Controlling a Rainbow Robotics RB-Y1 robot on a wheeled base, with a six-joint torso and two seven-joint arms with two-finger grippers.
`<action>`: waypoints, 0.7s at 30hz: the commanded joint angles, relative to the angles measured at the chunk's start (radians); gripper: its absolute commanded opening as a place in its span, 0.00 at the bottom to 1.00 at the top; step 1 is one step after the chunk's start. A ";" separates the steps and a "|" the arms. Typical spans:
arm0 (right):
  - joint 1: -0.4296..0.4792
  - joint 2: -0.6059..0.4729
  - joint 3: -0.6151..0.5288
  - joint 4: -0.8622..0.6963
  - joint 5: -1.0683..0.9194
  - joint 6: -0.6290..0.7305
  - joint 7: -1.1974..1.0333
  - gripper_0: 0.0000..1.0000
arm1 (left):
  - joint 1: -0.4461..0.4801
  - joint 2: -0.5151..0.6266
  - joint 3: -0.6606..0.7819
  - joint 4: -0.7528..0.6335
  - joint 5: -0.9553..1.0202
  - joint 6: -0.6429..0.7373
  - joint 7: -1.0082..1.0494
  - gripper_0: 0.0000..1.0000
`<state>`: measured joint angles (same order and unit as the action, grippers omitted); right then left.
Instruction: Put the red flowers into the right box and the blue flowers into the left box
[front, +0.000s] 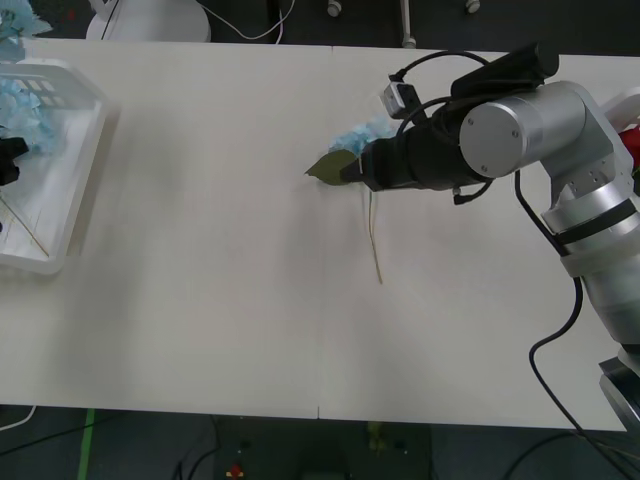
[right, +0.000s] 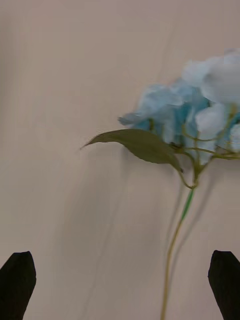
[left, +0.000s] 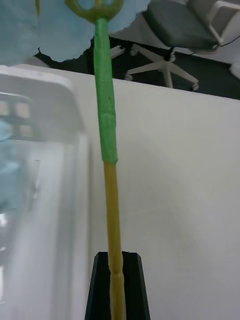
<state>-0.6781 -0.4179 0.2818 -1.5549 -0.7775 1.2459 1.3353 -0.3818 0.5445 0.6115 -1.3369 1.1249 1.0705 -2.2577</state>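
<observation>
Nearest us in the front view, our right arm reaches across the white desk (front: 220, 300) and its right gripper (front: 352, 168) hangs over a pale-blue fluffy hydrangea (front: 358, 138) lying near the desk's middle, thin stem trailing toward us. At the far left sits the left box (front: 78, 190), a shallow white plastic tray already holding blue clusters, with the left gripper (front: 8, 160) above it.

From the right wrist view, both black fingertips (right: 17, 282) stand wide apart, released, and the same blue hydrangea (right: 200, 107) lies ahead with its stem (right: 175, 245) off toward one finger. We judge we should centre on the stem below the broad leaf before descending and closing.

From the left wrist view, the left gripper (left: 116, 282) is clenched on the yellow-green stem (left: 107, 150) of another blue flower beside the tray's rim (left: 55, 105); we should let go only once it is fully over the tray.
</observation>
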 joint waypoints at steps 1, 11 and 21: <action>-0.052 0.045 -0.007 0.061 0.109 0.003 -0.019 1.00 | -0.057 0.092 0.110 -0.002 -0.212 -0.017 0.078 0.00; -0.052 0.150 -0.007 0.142 0.290 -0.002 -0.001 1.00 | -0.089 0.183 0.160 0.159 -0.521 -0.092 0.115 0.00; -0.052 0.243 -0.004 0.285 0.382 -0.166 0.033 1.00 | -0.112 0.183 0.073 0.254 -0.600 -0.169 0.161 0.00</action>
<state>-0.6818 -0.2172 0.2817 -1.2762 -0.4312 1.1096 1.3358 -0.4504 0.6717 0.7315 -1.0879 0.5337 0.9269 -2.1774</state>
